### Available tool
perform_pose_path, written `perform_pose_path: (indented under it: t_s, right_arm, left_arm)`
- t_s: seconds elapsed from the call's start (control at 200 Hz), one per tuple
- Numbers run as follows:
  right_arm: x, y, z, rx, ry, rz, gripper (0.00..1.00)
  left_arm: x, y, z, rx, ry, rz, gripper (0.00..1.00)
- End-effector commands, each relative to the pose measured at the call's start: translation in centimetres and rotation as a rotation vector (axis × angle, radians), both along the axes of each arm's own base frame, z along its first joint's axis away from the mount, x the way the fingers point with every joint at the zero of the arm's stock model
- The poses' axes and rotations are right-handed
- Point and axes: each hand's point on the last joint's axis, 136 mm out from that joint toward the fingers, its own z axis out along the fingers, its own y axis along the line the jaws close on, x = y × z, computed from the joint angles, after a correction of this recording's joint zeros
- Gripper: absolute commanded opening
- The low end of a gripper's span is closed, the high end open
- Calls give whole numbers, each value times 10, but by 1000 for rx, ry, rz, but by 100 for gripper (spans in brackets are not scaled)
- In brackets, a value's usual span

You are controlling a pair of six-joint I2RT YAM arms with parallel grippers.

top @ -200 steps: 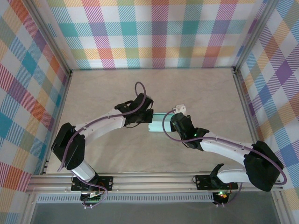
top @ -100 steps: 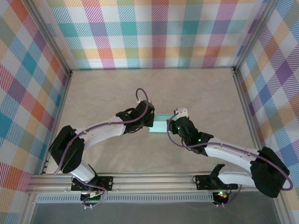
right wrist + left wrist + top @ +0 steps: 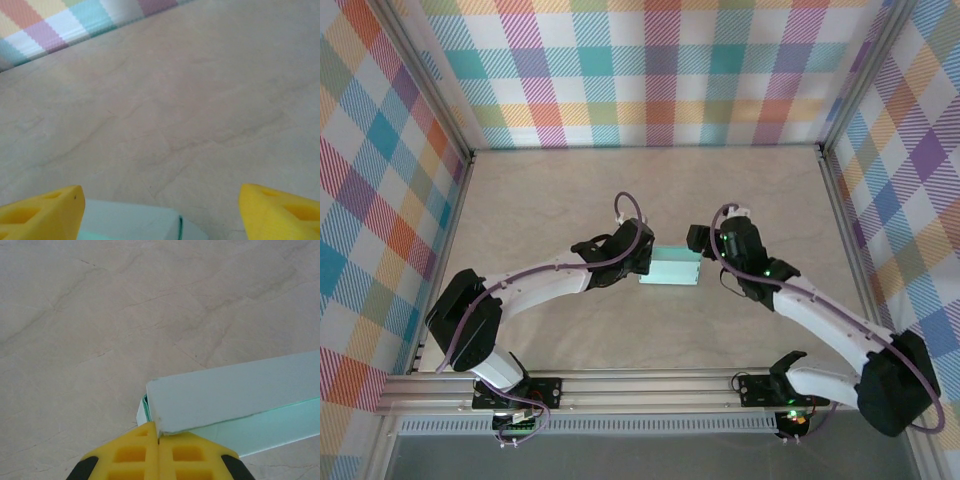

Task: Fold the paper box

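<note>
Right now I see the paper box (image 3: 670, 266) lying mid-table (image 3: 540, 200) between my 2 grippers. The left gripper (image 3: 159, 437) is closed tight, its tips touching a box corner. The right gripper (image 3: 160, 192) is spread wide, gripping nothing, with the box end near it.

Pale mint-blue paper box (image 3: 670, 266), a small, open rectangle with raised walls.

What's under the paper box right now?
The paper box lies on the beige table; bare tabletop shows around it. Its underside is covered, so anything beneath cannot be seen.
</note>
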Motion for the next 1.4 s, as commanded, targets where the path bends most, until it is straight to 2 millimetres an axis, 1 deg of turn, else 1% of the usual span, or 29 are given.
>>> perform_pose_path:
  t_s: [0.0, 0.15, 0.2, 0.22, 0.295, 0.455, 0.555, 0.63, 0.84, 0.965, 1.04, 1.115, 1.195, 1.23, 1.395]
  right_arm:
    - [-11, 16, -27, 72, 182, 37, 79]
    - [-10, 23, -48, 72, 214, 58, 76]
    - [-12, 22, -55, 74, 215, 59, 75]
    - [-12, 22, -57, 75, 214, 59, 74]
    - [-15, 19, -64, 79, 206, 58, 73]
    - [-23, 17, -72, 94, 214, 56, 73]
    - [-27, 15, -76, 104, 206, 56, 72]
    - [-30, 14, -79, 104, 210, 52, 71]
    - [-32, 9, -87, 88, 211, 34, 68]
    - [-32, 6, -96, 75, 215, 22, 63]
    - [-33, 5, -98, 70, 216, 13, 61]
    - [-32, 4, -99, 68, 217, 10, 60]
    - [-32, 5, -98, 68, 215, 9, 60]
    - [-32, 4, -98, 65, 216, 5, 60]
    - [-32, 3, -100, 48, 216, -9, 60]
  left_arm:
    - [-19, 6, -27, 78, 58, -40, 0]
    - [-21, 6, -28, 74, 40, -40, 0]
    - [-22, 8, -29, 81, 38, -39, 0]
    - [-18, 4, -25, 59, 14, -38, 0]
    - [-19, 4, -28, 60, -14, -40, 0]
    - [-23, 6, -39, 64, -71, -32, 0]
    - [-26, 8, -46, 71, -71, -28, 0]
    - [-28, 9, -48, 78, -70, -28, 0]
    - [-29, 5, -45, 69, -65, -43, 0]
    - [-31, 5, -45, 62, -62, -49, 1]
    - [-32, 5, -43, 58, -59, -53, 4]
    - [-33, 4, -39, 49, -61, -63, 12]
    - [-35, 4, -36, 42, -59, -70, 24]
    - [-36, 4, -34, 38, -61, -70, 27]
    - [-38, 7, -29, 28, -64, -73, 29]
